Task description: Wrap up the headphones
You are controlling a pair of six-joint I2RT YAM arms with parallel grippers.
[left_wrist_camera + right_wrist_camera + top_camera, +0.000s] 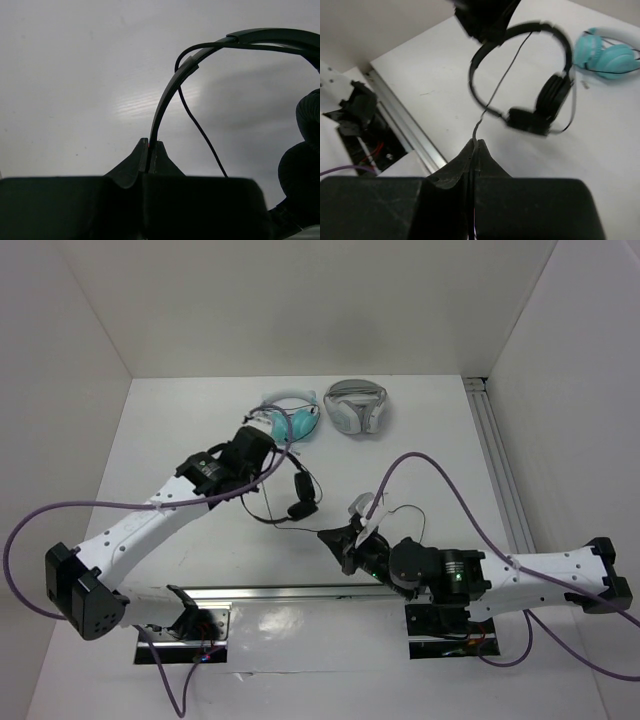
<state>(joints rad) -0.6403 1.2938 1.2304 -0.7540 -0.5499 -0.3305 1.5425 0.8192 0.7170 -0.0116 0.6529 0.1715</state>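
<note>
The black headphones hang above the table near its middle. My left gripper is shut on their thin headband, which rises from between the fingertips in the left wrist view; the ear pads hang at the right there. My right gripper is shut on the thin black cable, which runs from its fingertips up to the headphones in the right wrist view. The left gripper shows there, holding the band from above.
Teal headphones and white-and-grey headphones lie at the back of the table. The teal pair also shows in the right wrist view. An aluminium rail runs along the right side and another along the near edge.
</note>
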